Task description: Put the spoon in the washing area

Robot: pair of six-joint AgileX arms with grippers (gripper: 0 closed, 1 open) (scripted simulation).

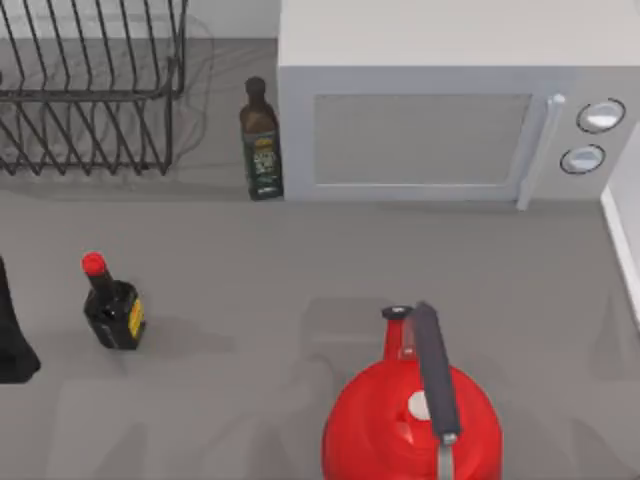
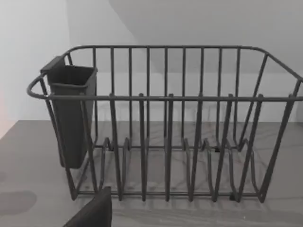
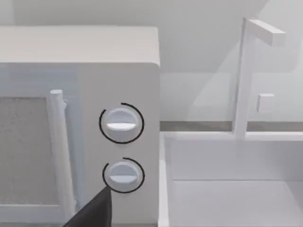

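Note:
The spoon is out of view. The washing area is a white sink basin (image 3: 227, 189) with a white tap (image 3: 246, 75), just right of the microwave; its rim (image 1: 622, 240) runs along the table's right edge. A dark part of my left arm (image 1: 12, 340) sits at the table's left edge. In the left wrist view a dark piece of my left gripper (image 2: 94, 213) faces the dish rack. In the right wrist view a dark piece of my right gripper (image 3: 94, 210) faces the microwave's knobs (image 3: 121, 123) and the sink.
A black wire dish rack (image 1: 90, 90) with a cutlery cup (image 2: 71, 113) stands back left. A dark green bottle (image 1: 262, 140) stands beside the grey microwave (image 1: 440, 100). A red-capped black bottle (image 1: 112, 305) is at the left, and a red kettle stands front centre.

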